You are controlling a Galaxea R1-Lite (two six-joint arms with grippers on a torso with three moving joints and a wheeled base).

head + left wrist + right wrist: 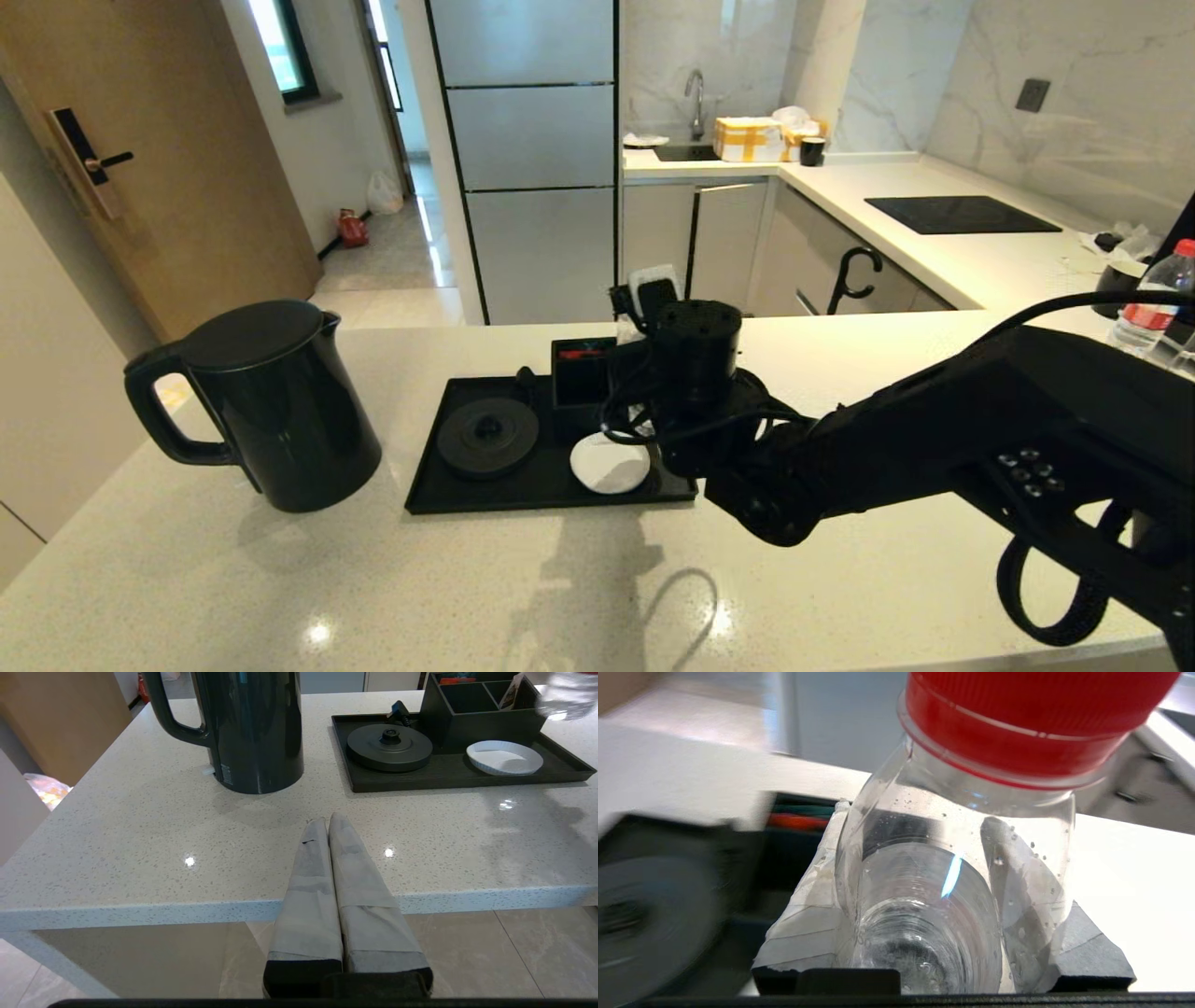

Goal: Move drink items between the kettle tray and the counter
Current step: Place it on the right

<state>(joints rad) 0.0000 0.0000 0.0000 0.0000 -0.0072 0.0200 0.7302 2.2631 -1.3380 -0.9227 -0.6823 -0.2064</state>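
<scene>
- The left gripper [327, 823] is seen parked at the near edge of the counter [560, 597], its taped fingers [310, 891] pressed together with nothing between them.
- The right arm is seen reaching in from the right, low across the counter, toward the right end of the kettle tray [523, 495].
- The right gripper [924, 891] is clamped on a clear water bottle [952, 858]; the bottle's body is seated between the two taped fingers [808, 924], with the red cap [1017, 714] nearest the wrist camera. In the head view this bottle is hidden behind the wrist.
- On the tray, a round black kettle base [487, 437] is noted at the left, a white coaster [605, 464] at the near right, and a divided black box [581, 371] at the far side.
- The black kettle [271, 406] is recorded standing upright on the counter, left of the tray and apart from it, handle to the left.
- A second red-capped bottle [1158, 303] is observed upright at the far right edge of the counter.
- A black hob [962, 215] is set into the far worktop.
</scene>
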